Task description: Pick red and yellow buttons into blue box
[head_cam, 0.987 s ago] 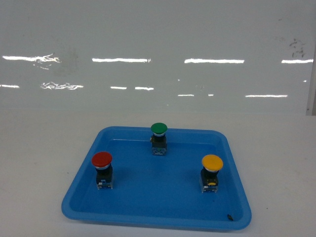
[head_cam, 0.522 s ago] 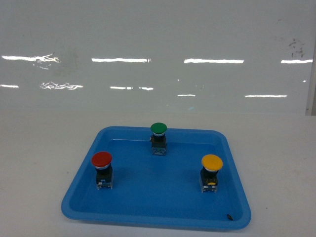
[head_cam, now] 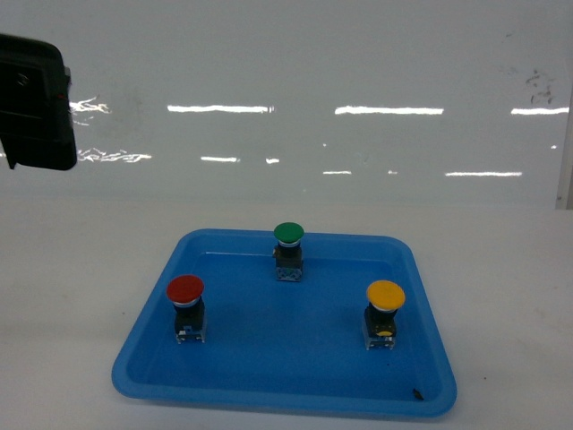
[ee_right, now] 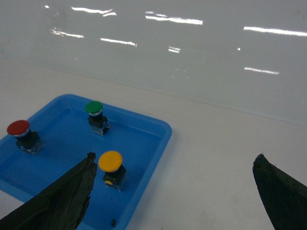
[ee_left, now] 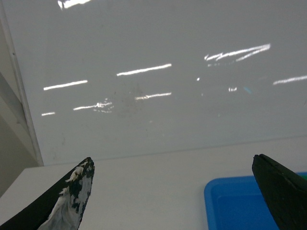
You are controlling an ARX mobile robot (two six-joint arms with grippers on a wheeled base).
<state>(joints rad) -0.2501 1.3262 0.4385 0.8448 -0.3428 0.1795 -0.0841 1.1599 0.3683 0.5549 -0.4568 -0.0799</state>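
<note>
On the white table [head_cam: 501, 269], both claws hang wide apart, left claw [ee_left: 175, 191] raised high (right claw [ee_right: 172, 191] lower).

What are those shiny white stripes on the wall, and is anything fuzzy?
Head view: the stripes are glare from lights on the glossy white wall; the buttons look sharp. Left wrist view: the same streaks, and the left gripper fingertips are dark and soft-edged. Right wrist view: the streaks again, and the right gripper fingertips are blurry.

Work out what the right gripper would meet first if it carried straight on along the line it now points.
Probably bare white table, just right of the blue tray. The open right gripper aims past the yellow button; depth is unclear.
</note>
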